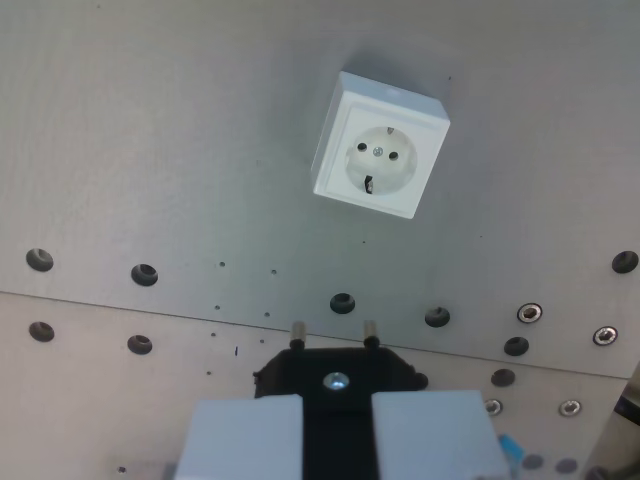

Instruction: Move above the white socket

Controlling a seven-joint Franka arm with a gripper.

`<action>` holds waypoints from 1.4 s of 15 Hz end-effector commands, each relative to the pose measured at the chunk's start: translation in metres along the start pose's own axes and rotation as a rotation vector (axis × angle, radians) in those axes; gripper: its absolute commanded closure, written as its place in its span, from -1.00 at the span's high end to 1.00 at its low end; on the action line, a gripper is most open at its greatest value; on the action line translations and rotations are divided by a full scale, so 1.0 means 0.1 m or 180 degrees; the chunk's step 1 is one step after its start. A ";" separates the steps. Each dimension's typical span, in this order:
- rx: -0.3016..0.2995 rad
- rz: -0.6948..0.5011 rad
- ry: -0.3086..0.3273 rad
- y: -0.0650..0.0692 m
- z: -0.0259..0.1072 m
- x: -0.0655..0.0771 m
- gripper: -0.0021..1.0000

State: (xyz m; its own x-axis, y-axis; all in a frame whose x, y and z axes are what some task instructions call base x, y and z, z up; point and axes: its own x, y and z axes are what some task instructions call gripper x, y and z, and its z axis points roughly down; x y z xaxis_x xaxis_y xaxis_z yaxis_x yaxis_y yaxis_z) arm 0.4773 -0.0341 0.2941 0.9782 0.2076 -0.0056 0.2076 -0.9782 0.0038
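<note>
A white square socket (380,147) with two round holes sits on the grey metal plate (150,130), in the upper middle of the wrist view and turned slightly clockwise. My gripper (337,405) is at the bottom edge, its two pale fingers (240,435) shut on a black plug (337,368). The plug's two metal pins (297,328) point toward the socket. The socket lies well ahead of the plug and a little toward the wrist view's right, with bare plate between them.
A row of round holes (145,274) crosses the plate below the socket. A seam (120,305) separates it from a second plate with more holes. Bolt heads (530,313) sit at the lower right. A dark object (628,405) shows at the right edge.
</note>
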 end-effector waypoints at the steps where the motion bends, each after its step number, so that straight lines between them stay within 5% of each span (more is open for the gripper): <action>1: -0.0001 0.0001 0.0001 0.00 0.00 0.00 -1.00; 11: -0.0008 0.0057 0.0014 0.01 0.03 -0.01 -1.00; 21: -0.0057 0.0228 0.0181 0.05 0.23 -0.03 -1.00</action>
State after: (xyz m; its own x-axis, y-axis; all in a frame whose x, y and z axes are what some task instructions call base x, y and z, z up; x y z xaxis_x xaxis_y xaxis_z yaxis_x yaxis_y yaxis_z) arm 0.4778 -0.0372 0.2776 0.9823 0.1858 -0.0240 0.1859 -0.9826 0.0007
